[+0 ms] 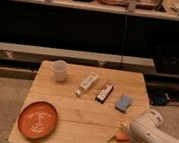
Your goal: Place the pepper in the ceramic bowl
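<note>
target: the small slim orange pepper (119, 137) is lying near the pale wooden table's (91, 119) front right edge | we are holding the tool (130, 134) spread wide and empty just beside it, ready to straddle it | the wide shallow orange-red ceramic bowl (38, 119) is sitting front left, well apart

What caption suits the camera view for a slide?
Open gripper by the pepper at the table's near edge; empty ceramic bowl lies further along it.

A small whitish cup (59, 70) stood far left on the light wooden table (85, 121); rightward lay a white tube (86, 83), a dark rectangular packet (104, 92) and a blue square sponge (123, 103).
</note>
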`<action>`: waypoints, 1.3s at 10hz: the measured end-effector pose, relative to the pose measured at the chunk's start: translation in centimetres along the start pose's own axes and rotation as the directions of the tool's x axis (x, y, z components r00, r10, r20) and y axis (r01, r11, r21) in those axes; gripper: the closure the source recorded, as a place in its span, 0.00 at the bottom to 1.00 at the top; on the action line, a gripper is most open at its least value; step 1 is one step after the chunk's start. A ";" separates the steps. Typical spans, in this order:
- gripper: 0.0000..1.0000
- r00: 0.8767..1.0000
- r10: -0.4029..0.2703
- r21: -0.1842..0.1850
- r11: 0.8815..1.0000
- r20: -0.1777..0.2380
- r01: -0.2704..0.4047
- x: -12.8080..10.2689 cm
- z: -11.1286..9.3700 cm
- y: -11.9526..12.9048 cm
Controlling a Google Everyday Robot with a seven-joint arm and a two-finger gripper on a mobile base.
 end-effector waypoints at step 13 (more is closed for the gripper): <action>0.20 0.999 0.020 -0.012 1.000 0.040 -0.020 -1.2 1.8 -0.1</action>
